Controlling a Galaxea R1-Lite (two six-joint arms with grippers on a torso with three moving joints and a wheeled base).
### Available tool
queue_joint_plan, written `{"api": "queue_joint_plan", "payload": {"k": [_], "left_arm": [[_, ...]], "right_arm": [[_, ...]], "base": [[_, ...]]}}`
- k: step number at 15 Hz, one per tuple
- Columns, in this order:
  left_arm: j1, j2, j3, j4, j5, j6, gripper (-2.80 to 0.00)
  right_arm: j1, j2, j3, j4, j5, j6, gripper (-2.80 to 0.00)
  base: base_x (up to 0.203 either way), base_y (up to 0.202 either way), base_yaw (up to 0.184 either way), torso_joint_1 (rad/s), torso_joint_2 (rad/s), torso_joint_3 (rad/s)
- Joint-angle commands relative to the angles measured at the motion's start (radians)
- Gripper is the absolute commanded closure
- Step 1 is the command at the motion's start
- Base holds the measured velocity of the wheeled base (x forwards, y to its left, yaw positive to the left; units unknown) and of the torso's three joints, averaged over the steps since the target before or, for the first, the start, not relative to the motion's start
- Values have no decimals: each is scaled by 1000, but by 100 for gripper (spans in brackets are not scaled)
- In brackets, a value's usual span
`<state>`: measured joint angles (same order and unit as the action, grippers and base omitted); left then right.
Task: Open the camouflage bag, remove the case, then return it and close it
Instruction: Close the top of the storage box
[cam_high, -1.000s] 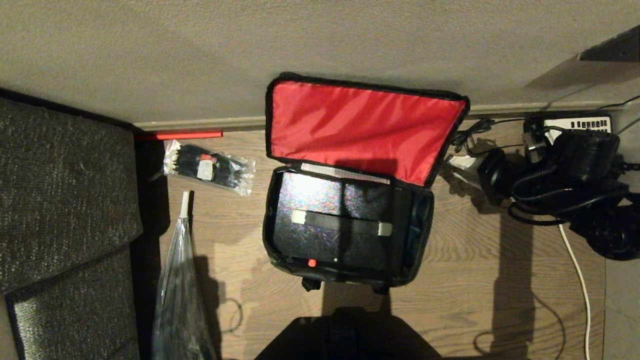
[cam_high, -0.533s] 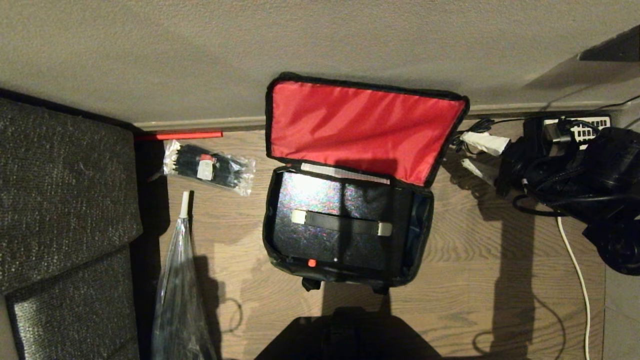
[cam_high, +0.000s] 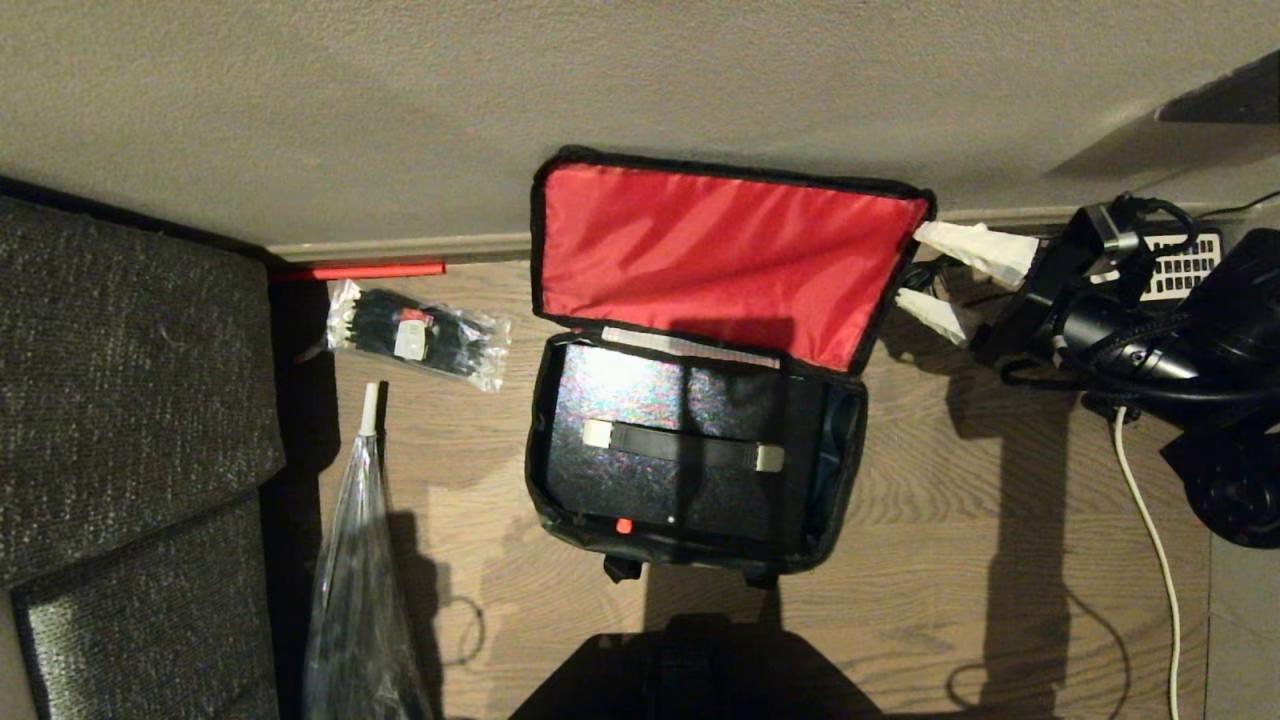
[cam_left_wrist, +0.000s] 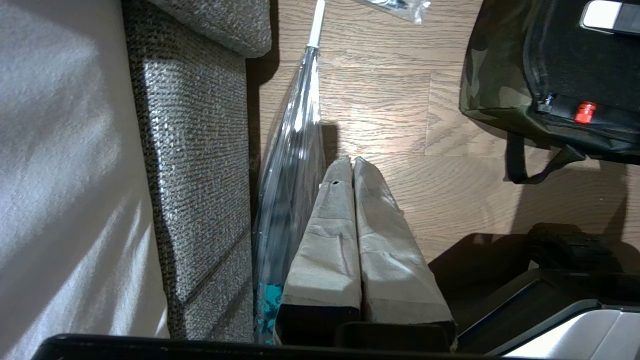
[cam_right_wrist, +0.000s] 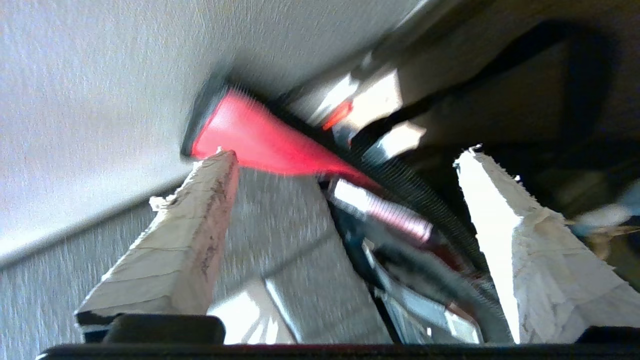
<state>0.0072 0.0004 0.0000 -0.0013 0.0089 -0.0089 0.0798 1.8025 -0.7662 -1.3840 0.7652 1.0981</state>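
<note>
- On the floor in the head view, you see the camouflage bag (cam_high: 700, 440) open, red lid against the wall, the case (cam_high: 660, 450) flat inside, long axis left-right; right gripper (cam_high: 925, 275) spread wide, empty, at the lid's right edge.
- Left wrist view: left gripper (cam_left_wrist: 354, 165) pressed closed, empty, bag corner cut off.
- Right wrist view: blurred; lid between the parted fingers (cam_right_wrist: 200, 200).

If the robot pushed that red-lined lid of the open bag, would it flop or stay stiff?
Probably floppy: the camouflage bag is soft fabric, and its lid shows creases and leans against the wall. It likely folds down with a light push from the open right gripper beside it.
</note>
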Motion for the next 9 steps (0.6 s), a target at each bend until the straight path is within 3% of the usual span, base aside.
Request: {"api": "queue_joint_plan", "payload": {"k": [1, 9], "left_arm": [[0, 0, 2, 0, 0, 0, 0], [0, 0, 2, 0, 0, 0, 0]], "right_arm": [[-1, 20, -18, 1, 9, -36, -280], [-107, 67, -65, 81, -31, -22, -280]], "base": [[0, 0, 0, 0, 0, 0], [0, 0, 0, 0, 0, 0]]}}
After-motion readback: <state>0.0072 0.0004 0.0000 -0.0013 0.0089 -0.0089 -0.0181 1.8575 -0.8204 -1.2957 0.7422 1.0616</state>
